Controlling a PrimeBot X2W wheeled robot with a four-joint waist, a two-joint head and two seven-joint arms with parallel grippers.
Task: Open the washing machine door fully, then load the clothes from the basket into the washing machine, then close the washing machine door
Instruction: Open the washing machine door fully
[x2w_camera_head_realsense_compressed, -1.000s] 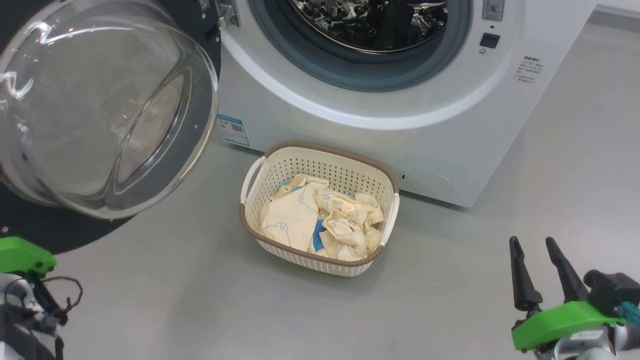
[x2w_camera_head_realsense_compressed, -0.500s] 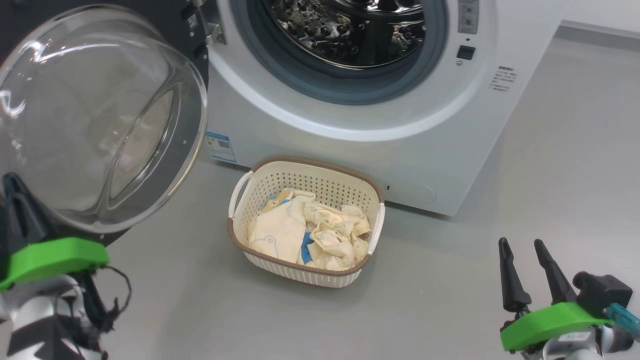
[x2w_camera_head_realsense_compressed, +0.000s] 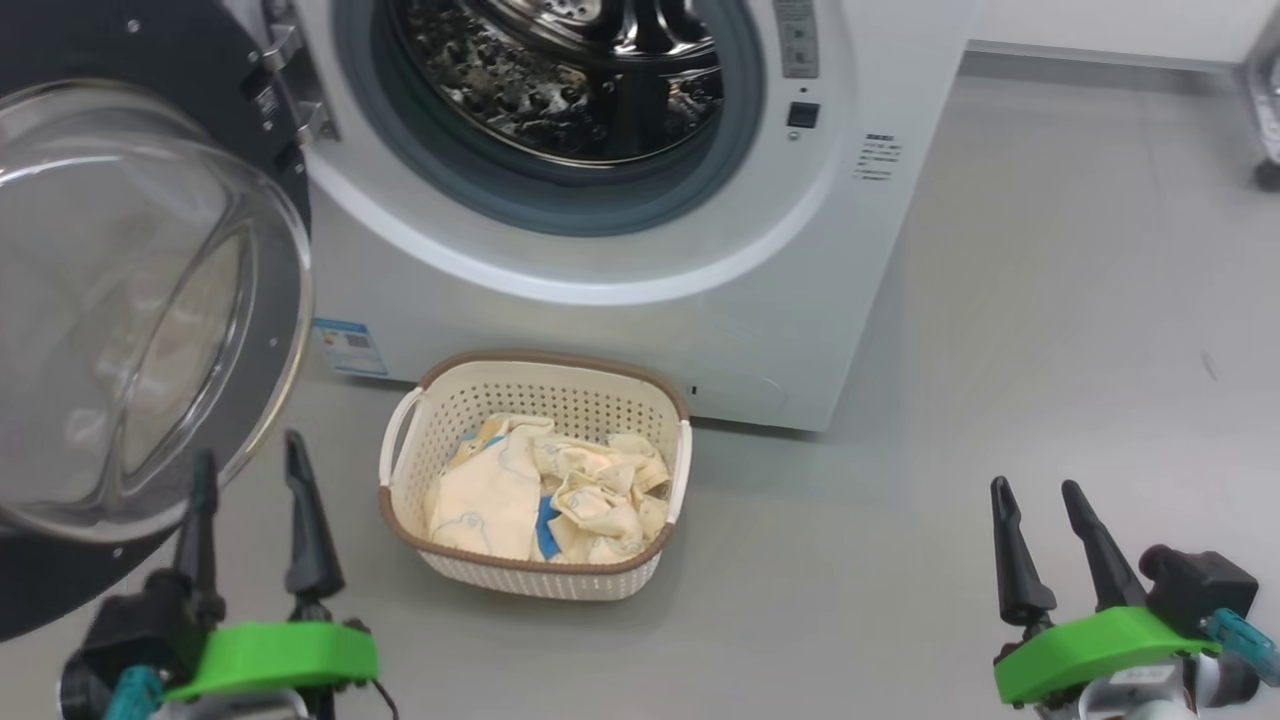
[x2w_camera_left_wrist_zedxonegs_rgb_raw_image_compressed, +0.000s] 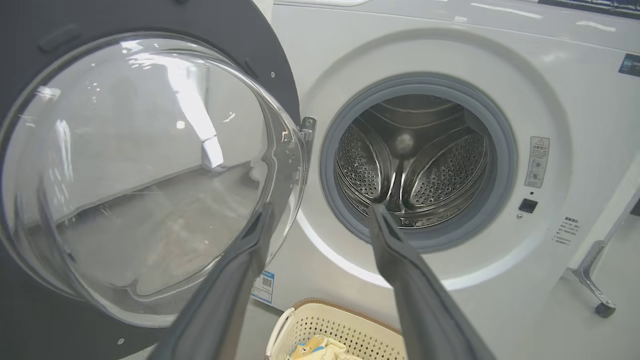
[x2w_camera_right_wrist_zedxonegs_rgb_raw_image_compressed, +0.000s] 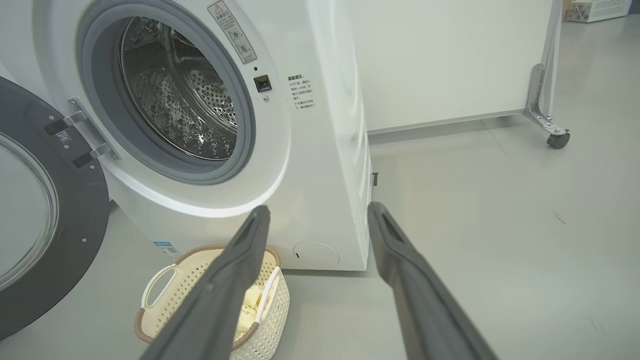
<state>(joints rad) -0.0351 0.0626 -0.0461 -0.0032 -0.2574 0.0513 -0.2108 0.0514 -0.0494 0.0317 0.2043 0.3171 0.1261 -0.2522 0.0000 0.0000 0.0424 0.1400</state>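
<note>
The washing machine (x2w_camera_head_realsense_compressed: 620, 330) stands with its round mouth uncovered and its steel drum (x2w_camera_left_wrist_zedxonegs_rgb_raw_image_compressed: 412, 160) bare. Its door (x2w_camera_head_realsense_compressed: 130, 300), a black ring around bulging clear glass, hangs swung wide to the left (x2w_camera_left_wrist_zedxonegs_rgb_raw_image_compressed: 140, 170). On the floor in front sits the cream basket (x2w_camera_head_realsense_compressed: 405, 470) with the cream-yellow and blue clothes (x2w_camera_head_realsense_compressed: 545, 490) piled inside. My left gripper (x2w_camera_head_realsense_compressed: 250, 455) is open just left of the basket, below the door's rim, holding nothing. My right gripper (x2w_camera_head_realsense_compressed: 1035, 490) is open over bare floor at the lower right, well away from the basket (x2w_camera_right_wrist_zedxonegs_rgb_raw_image_compressed: 165, 295).
Grey floor (x2w_camera_head_realsense_compressed: 1050, 330) stretches to the right of the machine. A white panel on a castor leg (x2w_camera_right_wrist_zedxonegs_rgb_raw_image_compressed: 547, 127) stands behind and to the right. The open door overhangs the floor on the left.
The head camera has swung, shifting the whole scene leftward. My left gripper has risen into view beside the basket with its fingers now apart. The right gripper is unchanged.
</note>
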